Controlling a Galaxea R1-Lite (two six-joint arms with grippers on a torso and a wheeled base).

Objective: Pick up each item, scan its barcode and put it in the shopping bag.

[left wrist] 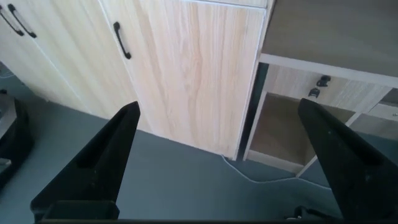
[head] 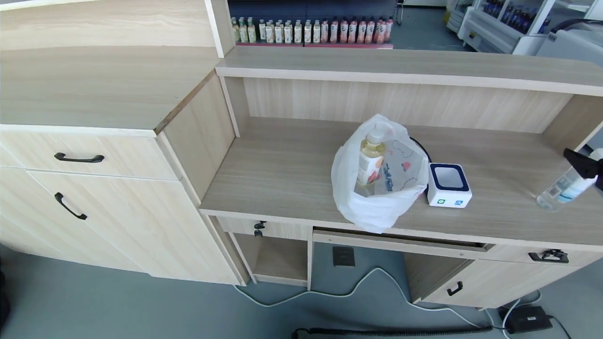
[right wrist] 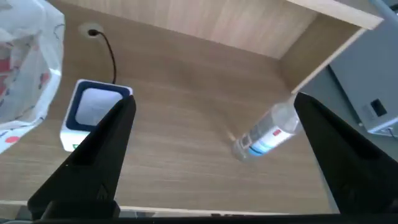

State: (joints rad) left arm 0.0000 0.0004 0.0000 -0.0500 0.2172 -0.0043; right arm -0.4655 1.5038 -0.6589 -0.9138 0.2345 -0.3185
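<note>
There is one white thin plastic shopping bag (head: 377, 207). It sits open in the middle of the light wooden counter (head: 282, 179), at the near edge. There are two bottles. One is a tall bottle of yellow drink with a white cap (head: 371, 157). It stands up inside the bag. The other is a see-through plastic bottle with a blue and white label (right wrist: 266, 134). It stands upright on the counter, far to the right, well away from the bag.

There is one small white square scanner with a dark blue rim (head: 448, 184). It sits just to the right of the bag with a small gap between them. A thin black cable (right wrist: 109, 53) runs from behind it to a hole in the counter.

There are two grippers. The right gripper (right wrist: 214, 98) is above the counter with its fingers spread wide. The see-through bottle stands close to one finger, but I cannot tell if they touch. The left gripper (left wrist: 219, 106) is spread wide too and holds nothing. It is high over the grey floor, beside a wooden cupboard door (left wrist: 186, 68).
</note>
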